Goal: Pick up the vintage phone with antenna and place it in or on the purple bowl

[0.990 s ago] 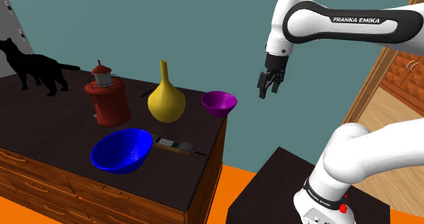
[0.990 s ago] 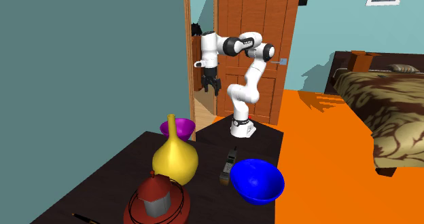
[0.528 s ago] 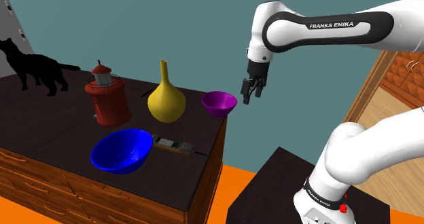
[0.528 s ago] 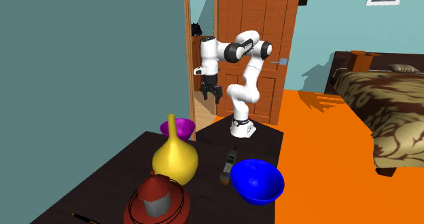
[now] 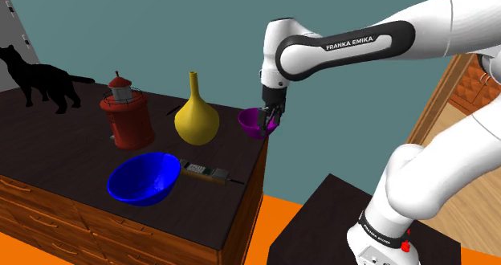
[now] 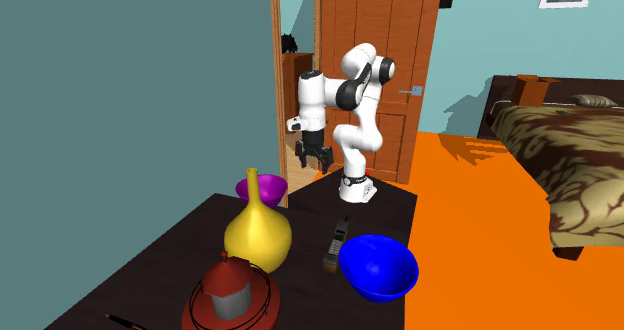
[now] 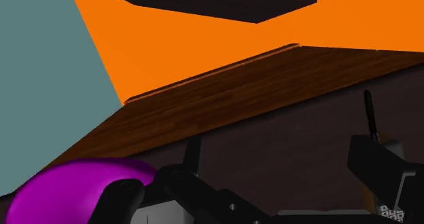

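Over the dresser point(image 7: 272, 134), the wrist view shows the end effector point(image 5: 268, 127) spread, empty, beside the purple bowl point(image 7: 68, 189).

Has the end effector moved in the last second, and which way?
Yes. In the shoulder view the end effector has swung left and down, from well right of the purple bowl to overlapping its right rim.

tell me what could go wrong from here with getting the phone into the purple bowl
1. The gripper hangs close by the purple bowl, which sits at a corner of the table; a bump could knock it off.
2. The phone lies flat beside the blue bowl and near the table edge, so a sloppy approach might nudge that bowl or push the phone off.
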Controlling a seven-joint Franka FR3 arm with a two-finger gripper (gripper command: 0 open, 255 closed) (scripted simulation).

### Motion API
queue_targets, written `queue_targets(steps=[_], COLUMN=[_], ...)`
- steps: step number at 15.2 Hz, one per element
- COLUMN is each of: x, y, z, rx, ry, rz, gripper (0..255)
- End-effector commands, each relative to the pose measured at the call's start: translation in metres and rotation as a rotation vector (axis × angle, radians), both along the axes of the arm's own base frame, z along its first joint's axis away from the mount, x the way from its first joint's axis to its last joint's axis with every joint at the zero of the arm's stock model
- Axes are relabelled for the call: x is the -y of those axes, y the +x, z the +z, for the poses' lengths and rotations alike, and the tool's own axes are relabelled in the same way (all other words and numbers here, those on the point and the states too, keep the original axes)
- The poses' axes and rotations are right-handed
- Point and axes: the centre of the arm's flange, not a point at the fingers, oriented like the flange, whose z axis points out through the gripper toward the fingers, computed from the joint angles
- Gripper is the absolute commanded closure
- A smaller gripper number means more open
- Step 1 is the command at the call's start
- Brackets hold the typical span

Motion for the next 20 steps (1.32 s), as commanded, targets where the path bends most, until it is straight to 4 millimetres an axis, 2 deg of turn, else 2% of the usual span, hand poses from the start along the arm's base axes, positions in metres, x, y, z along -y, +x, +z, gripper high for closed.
queue_targets(steps=[1, 9, 17, 20], x=[-0.021, -0.108, -0.201, -0.205], y=[0.013, 0.058, 0.090, 0.090], z=[-0.011, -0.054, -0.098, -0.110], rx=[0.001, 0.003, 0.006, 0.006], ry=[-0.001, -0.009, -0.017, -0.017], rz=[0.037, 0.183, 0.329, 0.336], gripper=[0, 0, 0, 0])
